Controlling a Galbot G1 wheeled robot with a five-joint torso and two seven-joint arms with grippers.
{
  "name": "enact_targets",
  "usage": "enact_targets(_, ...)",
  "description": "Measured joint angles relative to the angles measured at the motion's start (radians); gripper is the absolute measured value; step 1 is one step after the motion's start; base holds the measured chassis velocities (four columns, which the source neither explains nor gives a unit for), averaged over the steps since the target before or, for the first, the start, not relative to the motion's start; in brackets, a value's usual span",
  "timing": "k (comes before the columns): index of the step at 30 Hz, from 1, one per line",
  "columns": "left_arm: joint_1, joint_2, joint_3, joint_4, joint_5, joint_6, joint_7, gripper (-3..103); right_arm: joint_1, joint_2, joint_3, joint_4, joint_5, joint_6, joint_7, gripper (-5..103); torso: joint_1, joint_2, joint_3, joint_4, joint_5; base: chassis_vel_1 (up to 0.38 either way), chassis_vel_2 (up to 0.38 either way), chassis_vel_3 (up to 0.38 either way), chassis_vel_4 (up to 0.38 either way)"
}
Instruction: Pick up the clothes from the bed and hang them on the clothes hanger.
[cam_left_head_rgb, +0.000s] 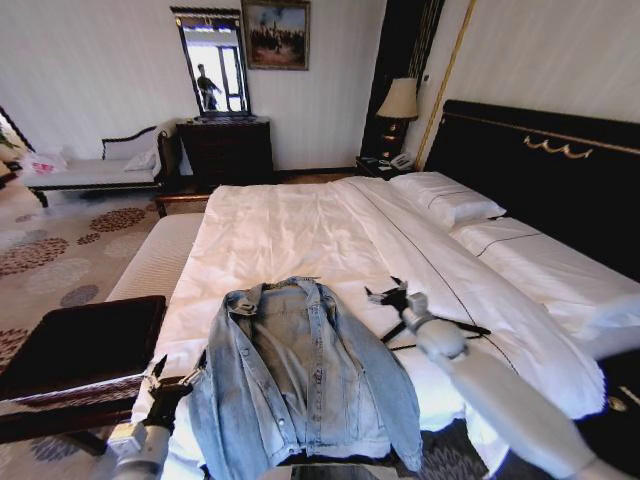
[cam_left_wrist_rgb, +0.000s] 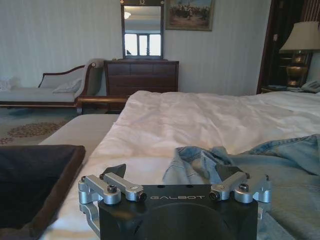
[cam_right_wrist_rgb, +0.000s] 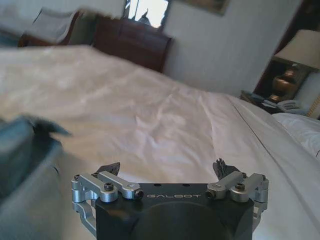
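While the denim jacket (cam_left_head_rgb: 300, 375) lies spread flat at the near side of the bed (cam_left_head_rgb: 300, 235), the left gripper (cam_left_head_rgb: 175, 378) hovers spread at its sleeve edge and the right gripper (cam_left_head_rgb: 388, 294) hangs spread beside its collar, over the black hanger (cam_left_head_rgb: 440, 330).

The head view looks forward and down from above the near side of the bed (cam_left_head_rgb: 300, 230), toward the far wall. The left wrist view sits low behind the left gripper (cam_left_wrist_rgb: 172, 172), facing along the mattress toward the dresser (cam_left_wrist_rgb: 141, 77). The right wrist view sits behind the right gripper (cam_right_wrist_rgb: 167, 169), also low. All three share the white bedding and the dresser.
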Motion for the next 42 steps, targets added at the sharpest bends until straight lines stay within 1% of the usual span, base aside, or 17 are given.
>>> enact_targets(3,-0.008,0.001,0.022,0.002,0.000,-0.003,-0.001,100,0.027,-0.127,-0.006,-0.011,0.006,-0.070,-0.102,100,0.000,0.000,0.000,-0.0001,0.0004,0.000,0.000,0.000,0.000)
enact_targets(4,-0.008,0.001,0.022,0.002,0.000,-0.003,-0.001,100,0.027,-0.127,-0.006,-0.011,0.006,-0.070,-0.102,100,0.000,0.000,0.000,-0.0001,0.0004,0.000,0.000,0.000,0.000)
enact_targets(7,-0.027,0.002,0.058,0.012,0.000,-0.003,-0.002,100,0.043,-0.256,-0.007,-0.025,0.004,-0.153,-0.209,100,0.000,0.000,0.000,-0.0001,-0.0001,0.000,0.000,0.000,0.000)
enact_targets(8,-0.027,0.002,0.058,0.012,0.000,-0.003,-0.002,100,0.043,-0.256,-0.007,-0.025,0.004,-0.153,-0.209,100,0.000,0.000,0.000,-0.0001,-0.0001,0.000,0.000,0.000,0.000)
enact_targets(9,-0.036,0.004,0.073,0.016,0.001,-0.003,-0.002,100,0.044,-0.293,-0.009,-0.029,0.013,-0.176,-0.233,100,0.000,0.000,0.000,-0.0002,0.0000,0.000,0.000,0.000,0.000)
enact_targets(13,-0.065,0.013,0.123,0.038,0.001,-0.003,-0.003,100,0.040,-0.428,-0.030,-0.023,0.148,-0.275,-0.309,100,0.000,0.000,0.000,-0.0003,-0.0001,0.000,0.000,0.000,0.000)
enact_targets(19,-0.077,0.017,0.142,0.052,-0.012,-0.006,-0.003,100,0.042,-0.508,-0.060,-0.026,0.185,-0.313,-0.382,100,0.000,0.000,0.000,0.0001,-0.0002,0.000,0.000,0.000,0.000)
enact_targets(23,-0.070,0.018,0.151,0.063,-0.029,-0.025,-0.002,100,0.035,-0.565,-0.076,-0.033,0.183,-0.310,-0.472,100,0.000,0.000,0.000,-0.0001,-0.0001,0.000,0.000,0.000,0.000)
enact_targets(29,-0.069,0.016,0.166,0.073,-0.034,-0.038,-0.002,100,0.033,-0.576,-0.082,-0.030,0.162,-0.295,-0.512,100,0.000,0.000,0.000,0.0000,-0.0002,0.000,0.000,0.000,0.000)
enact_targets(32,-0.072,0.012,0.181,0.078,-0.041,-0.042,-0.003,100,0.049,-0.563,-0.091,-0.055,0.079,-0.264,-0.589,100,0.000,0.000,0.000,0.0000,-0.0002,0.000,0.000,0.000,0.000)
enact_targets(36,-0.077,0.011,0.183,0.080,-0.046,-0.043,-0.004,100,0.089,-0.523,-0.119,-0.100,0.027,-0.241,-0.620,100,0.000,0.000,0.000,-0.0004,-0.0007,0.000,0.000,0.000,0.000)
enact_targets(37,-0.077,0.009,0.183,0.080,-0.046,-0.043,-0.005,100,0.128,-0.485,-0.170,-0.125,0.013,-0.238,-0.622,100,0.000,0.000,0.000,-0.0004,-0.0020,0.000,0.000,0.000,0.000)
enact_targets(38,-0.078,0.007,0.183,0.081,-0.048,-0.042,-0.005,100,0.186,-0.443,-0.264,-0.155,0.012,-0.231,-0.618,100,0.000,0.000,0.000,-0.0003,-0.0009,0.000,0.000,0.000,0.000)
enact_targets(39,-0.078,0.007,0.183,0.081,-0.048,-0.042,-0.005,100,0.186,-0.443,-0.264,-0.155,0.012,-0.231,-0.618,100,0.000,0.000,0.000,-0.0003,-0.0009,0.000,0.000,0.000,0.000)
enact_targets(40,-0.078,0.005,0.181,0.081,-0.048,-0.041,-0.008,100,0.262,-0.408,-0.364,-0.189,0.017,-0.227,-0.609,100,0.000,0.000,0.000,-0.0009,0.0025,0.000,0.000,0.000,0.000)
enact_targets(41,-0.077,0.003,0.181,0.081,-0.046,-0.039,-0.008,100,0.371,-0.368,-0.453,-0.220,0.027,-0.225,-0.601,100,0.000,0.000,0.000,-0.0007,0.0023,0.000,0.000,0.000,0.000)
enact_targets(42,-0.075,0.002,0.182,0.079,-0.045,-0.037,-0.008,100,0.474,-0.346,-0.540,-0.240,0.036,-0.224,-0.596,100,0.000,0.000,0.000,0.0004,-0.0007,0.000,0.000,0.000,0.000)
